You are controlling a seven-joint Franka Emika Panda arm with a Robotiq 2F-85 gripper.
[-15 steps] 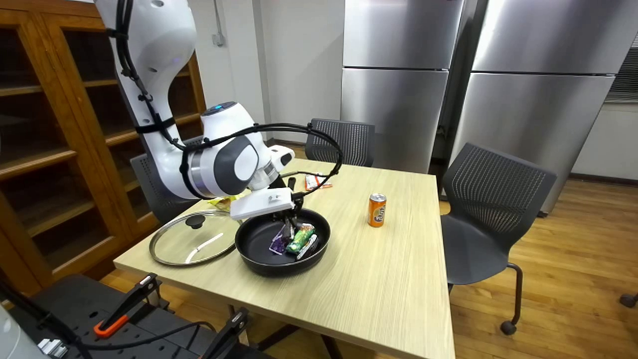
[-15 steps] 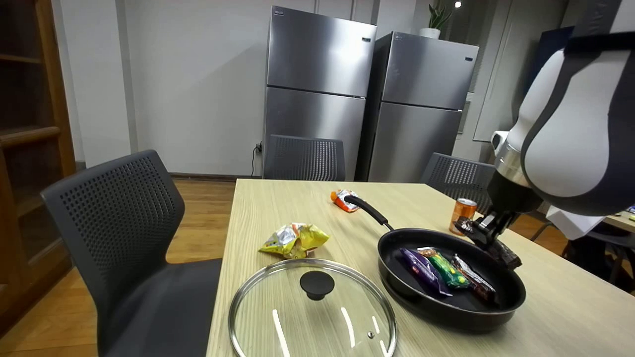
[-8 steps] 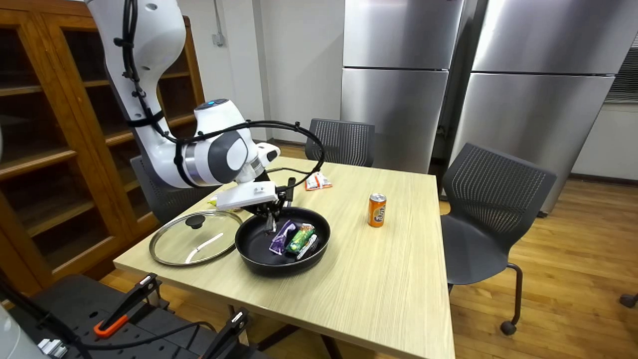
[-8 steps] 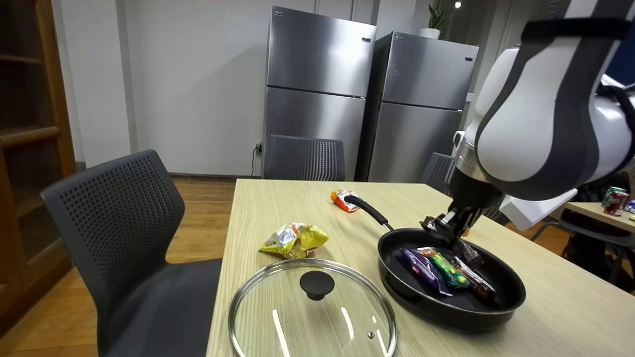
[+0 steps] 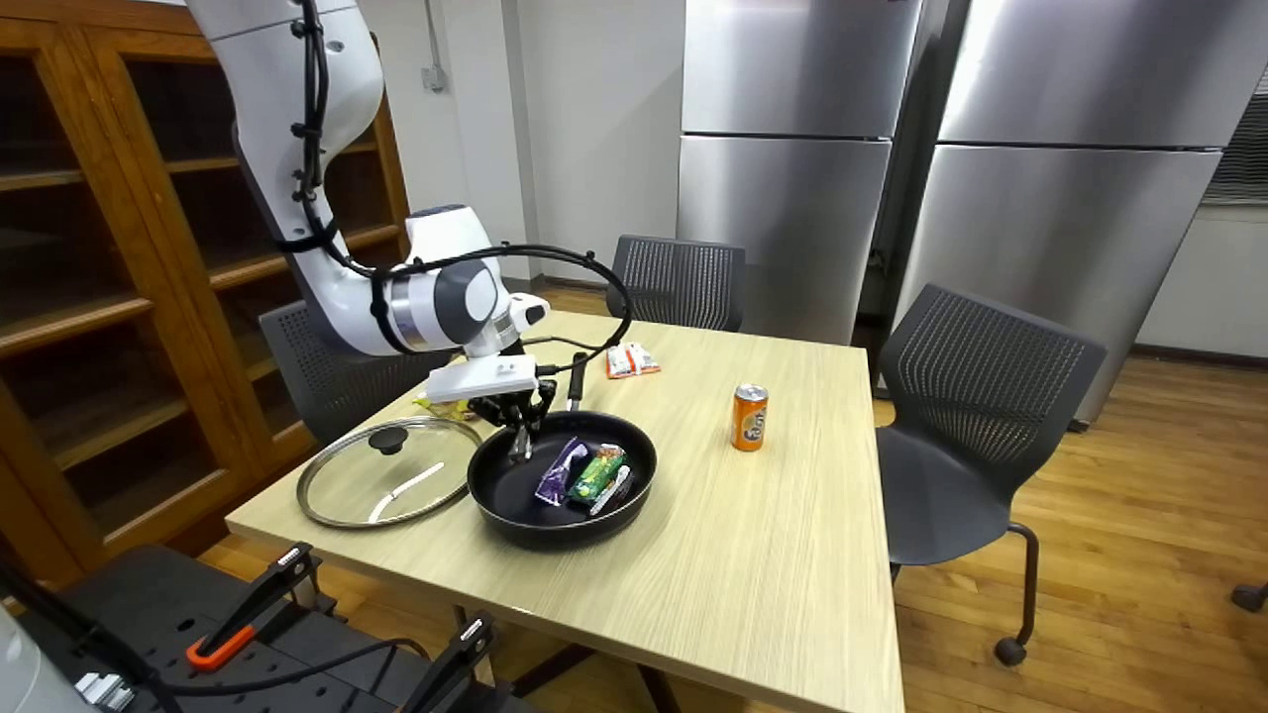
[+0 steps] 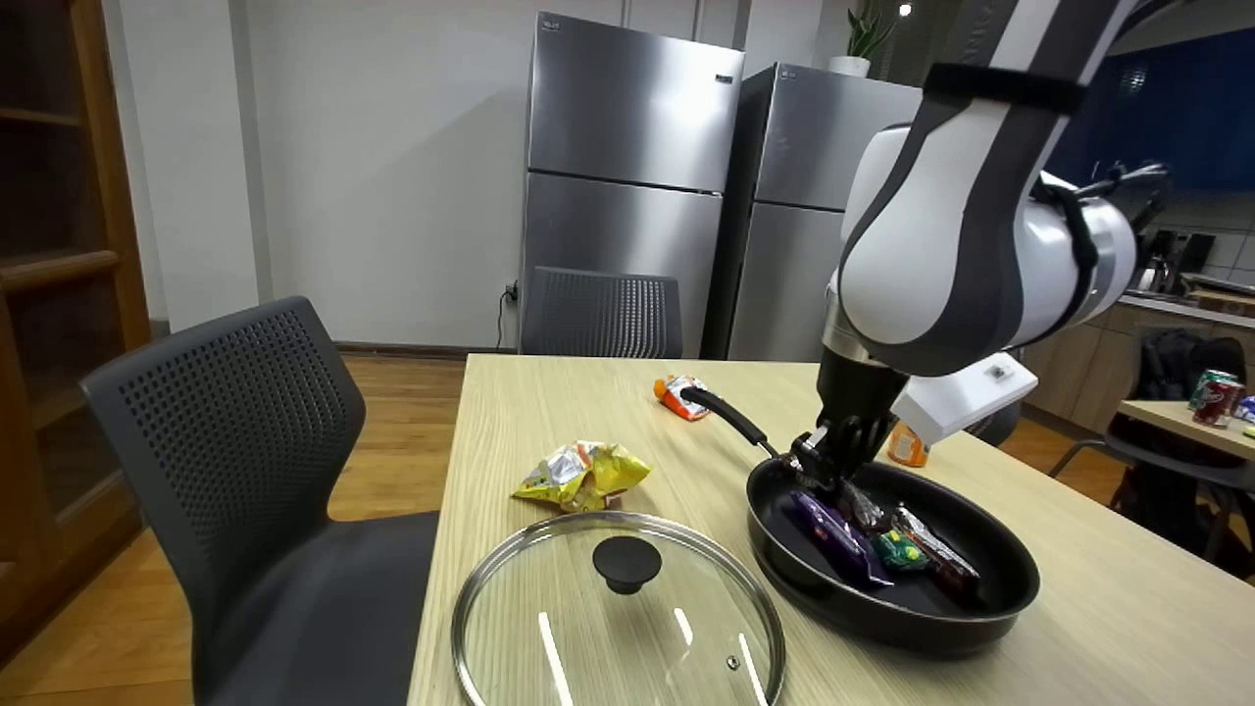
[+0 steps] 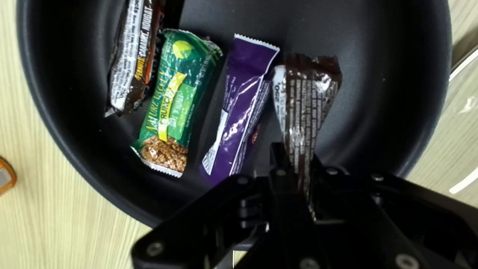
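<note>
My gripper (image 7: 295, 160) is shut on a brown-wrapped bar (image 7: 306, 93), which sticks out past the fingers. The gripper is low over the black pan (image 7: 396, 56), near its handle side, in both exterior views (image 5: 521, 431) (image 6: 822, 469). I cannot tell whether the held bar touches the pan. Beside it in the pan lie a purple bar (image 7: 242, 104), a green granola bar (image 7: 175, 97) and a dark candy bar (image 7: 132, 56). In an exterior view the held bar (image 6: 861, 510) partly hides the green bar (image 6: 900, 551).
A glass lid with a black knob (image 6: 627, 562) lies beside the pan. The pan's black handle (image 6: 724, 412) points across the table. A yellow bag (image 6: 583, 476), an orange-white bag (image 5: 630, 360) and an orange can (image 5: 750, 418) stand around. Chairs (image 5: 976, 406) surround the table.
The gripper, carrying the brown bar, has moved across the pan toward its handle and lid side and come lower. The bars in the pan have not moved.
</note>
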